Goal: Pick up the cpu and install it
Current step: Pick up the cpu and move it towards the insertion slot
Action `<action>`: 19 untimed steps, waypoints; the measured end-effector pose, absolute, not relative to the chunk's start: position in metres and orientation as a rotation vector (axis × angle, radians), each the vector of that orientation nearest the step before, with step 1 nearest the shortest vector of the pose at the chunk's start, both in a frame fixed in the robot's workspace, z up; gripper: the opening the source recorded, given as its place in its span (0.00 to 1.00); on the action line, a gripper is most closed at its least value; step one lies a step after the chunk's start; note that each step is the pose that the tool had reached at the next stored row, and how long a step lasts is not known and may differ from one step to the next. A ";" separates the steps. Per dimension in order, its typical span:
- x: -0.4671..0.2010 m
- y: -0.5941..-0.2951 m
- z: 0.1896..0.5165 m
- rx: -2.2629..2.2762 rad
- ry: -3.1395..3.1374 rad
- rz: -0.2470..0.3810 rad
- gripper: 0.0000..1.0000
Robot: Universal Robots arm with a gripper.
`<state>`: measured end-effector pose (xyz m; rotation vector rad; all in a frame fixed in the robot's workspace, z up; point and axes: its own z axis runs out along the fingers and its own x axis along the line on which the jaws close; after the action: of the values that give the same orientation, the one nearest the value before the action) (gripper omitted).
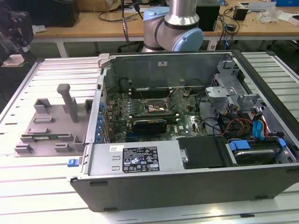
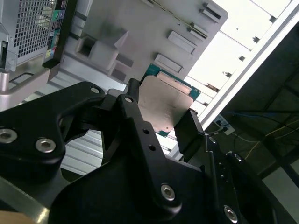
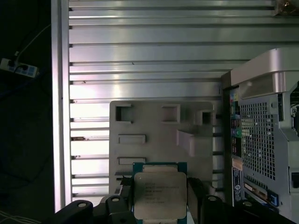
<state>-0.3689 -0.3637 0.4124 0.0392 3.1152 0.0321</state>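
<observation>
The cpu (image 3: 158, 195), a flat square chip with a silver top and a green rim, sits between my gripper (image 3: 159, 198) fingers, one black finger (image 3: 122, 189) on each side of it. In the second wrist view the cpu (image 2: 164, 100) is tilted and clamped in the gripper (image 2: 161, 112). It hangs high above the grey fixture plate (image 3: 154, 128). In the exterior view the dark metal-framed socket (image 1: 158, 108) lies on the motherboard inside the open computer case (image 1: 187, 177), and the arm (image 1: 180, 21) rises behind the case.
The grey fixture plate (image 1: 49, 128) with raised blocks lies on the slatted metal table (image 1: 37, 186) at the exterior view's left of the case. Inside the case are cables (image 1: 243, 123), a drive bay and a silver power supply (image 1: 203, 151). Workbenches stand behind.
</observation>
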 end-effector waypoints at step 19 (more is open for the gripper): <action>-0.305 -0.364 0.412 0.039 3.115 0.032 0.55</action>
<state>-0.3050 -0.3636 0.4124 0.0393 3.1152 0.0321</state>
